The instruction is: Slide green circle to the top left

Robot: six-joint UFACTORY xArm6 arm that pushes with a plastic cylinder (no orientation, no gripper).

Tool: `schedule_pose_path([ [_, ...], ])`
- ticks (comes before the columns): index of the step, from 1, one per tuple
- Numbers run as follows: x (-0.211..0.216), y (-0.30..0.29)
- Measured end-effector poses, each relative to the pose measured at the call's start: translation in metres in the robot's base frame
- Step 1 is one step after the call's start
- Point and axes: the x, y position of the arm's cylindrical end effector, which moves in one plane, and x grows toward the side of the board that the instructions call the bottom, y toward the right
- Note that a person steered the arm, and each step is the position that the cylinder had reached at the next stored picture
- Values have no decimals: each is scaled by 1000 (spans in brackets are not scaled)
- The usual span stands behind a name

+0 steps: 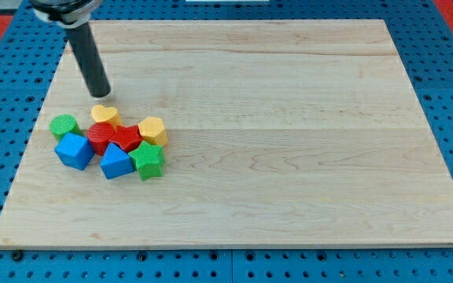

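The green circle [64, 126] sits at the left end of a cluster of blocks on the wooden board [289, 118], near the board's left edge. My tip [101, 94] is above the cluster, just above the yellow heart [104, 115] and up and to the right of the green circle, apart from it.
The cluster also holds a blue cube [75, 150], a red circle [100, 137], a red star-like block [126, 137], a yellow hexagon [153, 130], a blue triangle [116, 161] and a green star [148, 160]. A blue pegboard [447, 63] surrounds the board.
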Motion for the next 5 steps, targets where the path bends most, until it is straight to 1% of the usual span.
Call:
schedule_pose_path([
  [1,25,7],
  [2,30,17],
  [3,-1,35],
  [4,-7,71],
  [5,-11,77],
])
